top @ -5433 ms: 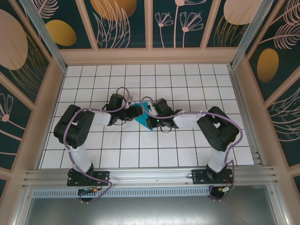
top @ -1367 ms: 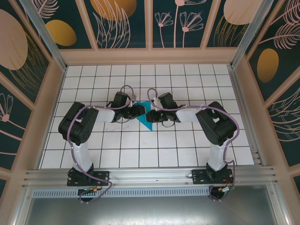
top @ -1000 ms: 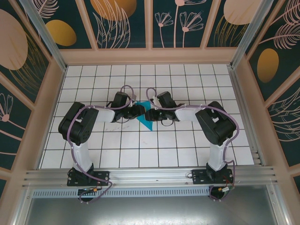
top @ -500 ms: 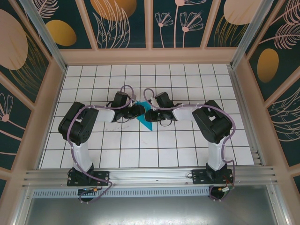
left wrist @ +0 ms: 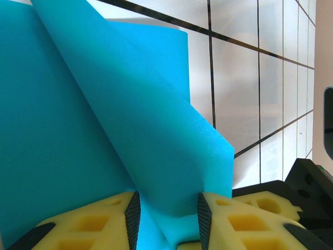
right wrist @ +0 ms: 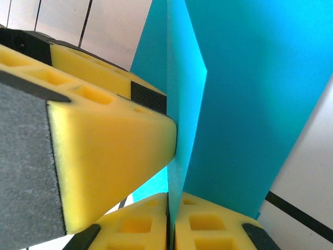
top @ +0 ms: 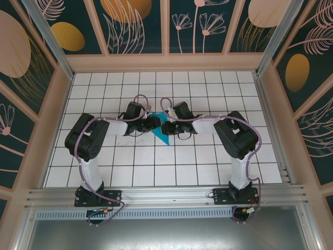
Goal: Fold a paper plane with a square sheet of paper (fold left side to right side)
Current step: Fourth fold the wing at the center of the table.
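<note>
Of our grippers, left (left wrist: 166,221) and right (right wrist: 170,224), only the right pinches the folded paper (top: 163,130) between its fingers above the tiled table (top: 208,161).

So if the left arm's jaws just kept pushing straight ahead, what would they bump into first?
Probably the right gripper, facing it close across the folded cyan paper that the left gripper already straddles; depth is unclear.

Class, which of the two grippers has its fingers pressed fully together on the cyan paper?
The right gripper: its fingers meet on the paper. The left gripper shows a gap.

paper (top: 162,133) between end effectors — left (top: 154,123), right (top: 167,127)
</note>
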You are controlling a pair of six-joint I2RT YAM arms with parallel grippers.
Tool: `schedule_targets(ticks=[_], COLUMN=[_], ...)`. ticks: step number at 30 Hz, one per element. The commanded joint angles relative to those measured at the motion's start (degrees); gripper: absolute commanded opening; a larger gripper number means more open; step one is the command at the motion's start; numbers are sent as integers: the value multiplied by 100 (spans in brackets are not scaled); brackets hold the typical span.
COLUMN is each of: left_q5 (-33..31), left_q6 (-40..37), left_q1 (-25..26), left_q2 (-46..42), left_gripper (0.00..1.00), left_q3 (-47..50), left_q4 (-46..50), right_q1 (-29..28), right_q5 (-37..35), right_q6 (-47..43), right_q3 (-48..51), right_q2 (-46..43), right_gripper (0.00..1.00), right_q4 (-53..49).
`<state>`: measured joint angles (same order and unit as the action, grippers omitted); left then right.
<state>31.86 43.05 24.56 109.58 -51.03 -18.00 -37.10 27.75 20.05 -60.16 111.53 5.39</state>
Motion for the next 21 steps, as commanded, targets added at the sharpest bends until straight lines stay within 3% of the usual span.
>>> schedule_targets(ticks=[1,12,21], left_q5=[-503,-511,-509], left_q6=[-191,-191,-199], left_q1=[-30,-30,-30], left_q2=[310,301,258], left_gripper=[38,38,38], left_q3=[88,93,101], left_q4=[631,652,654], right_q1=[28,274,546], right_q5=[199,495,887], right_q6=[-1,14,362], right_q3=[112,360,156], right_q2=[-260,-769,-540], right_gripper=[15,32,33], right_q4=[162,260,498])
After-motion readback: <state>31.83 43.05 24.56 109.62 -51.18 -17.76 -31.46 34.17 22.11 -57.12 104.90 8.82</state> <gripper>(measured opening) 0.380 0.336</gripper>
